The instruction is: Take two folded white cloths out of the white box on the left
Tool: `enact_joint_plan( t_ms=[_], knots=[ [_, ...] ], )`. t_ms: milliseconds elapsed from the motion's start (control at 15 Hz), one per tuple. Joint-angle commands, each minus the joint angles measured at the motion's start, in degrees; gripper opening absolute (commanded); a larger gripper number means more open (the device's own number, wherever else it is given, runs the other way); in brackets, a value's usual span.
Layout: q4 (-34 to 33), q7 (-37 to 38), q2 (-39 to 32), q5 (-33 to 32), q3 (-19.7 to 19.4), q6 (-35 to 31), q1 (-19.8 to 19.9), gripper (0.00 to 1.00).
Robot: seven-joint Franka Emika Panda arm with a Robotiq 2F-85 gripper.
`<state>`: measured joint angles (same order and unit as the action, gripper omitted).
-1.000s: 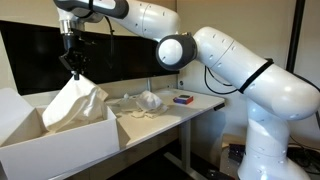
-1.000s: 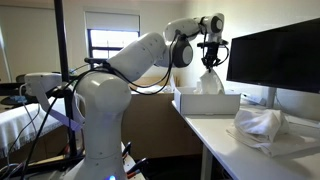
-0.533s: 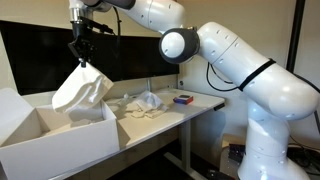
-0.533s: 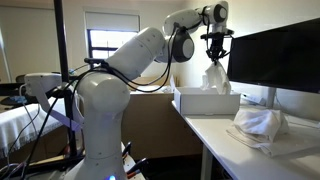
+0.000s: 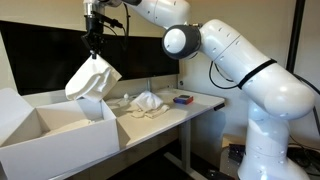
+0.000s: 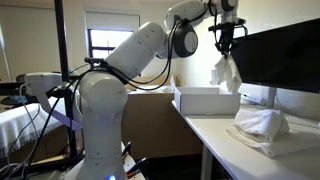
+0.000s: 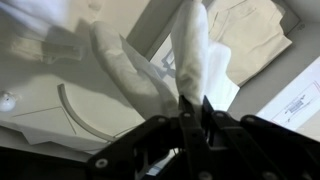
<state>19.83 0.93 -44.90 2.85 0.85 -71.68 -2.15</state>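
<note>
White cloth (image 5: 92, 82) is up in the air, pinched at its top end by the gripper (image 5: 93, 48), hanging down in loose folds above the inner end of the white box (image 5: 60, 150). Its lower end sits at about rim level in both exterior views; can't tell if it's fully clear of the box wall. The wrist view shows the jaws clenched tight on a bunched ridge of the fabric (image 7: 190, 50), with the dark fingers (image 7: 212, 122) either side and no visible gap. The box is open-topped with a flap standing up at its outer end, and it sits at the end of the table (image 5: 200, 104). The interior is mostly hidden in the exterior views; the wrist view shows pale surfaces below the cloth, but contents are unclear. A second white cloth (image 5: 146, 102) lies crumpled on the table, just beside the box and apart from the held one. Past it, near the table edge, is a small blue-and-red object (image 5: 183, 99). A black monitor (image 5: 40, 55) stands behind the box along the back of the table. The white arm (image 5: 240, 70) reaches in high over the table, wrist pointing straight down.
</note>
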Motion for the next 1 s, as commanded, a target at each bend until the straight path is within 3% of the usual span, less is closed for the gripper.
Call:
enact_joint_plan(
  t_ms=[0, 933],
  knots=[
    [0.87, -2.19, 2.01, -0.30, 0.00, 0.53, 2.69, 0.03],
    [0.94, -9.97, 1.74, 1.40, -0.02, 0.12, 18.02, 0.03]
  ],
)
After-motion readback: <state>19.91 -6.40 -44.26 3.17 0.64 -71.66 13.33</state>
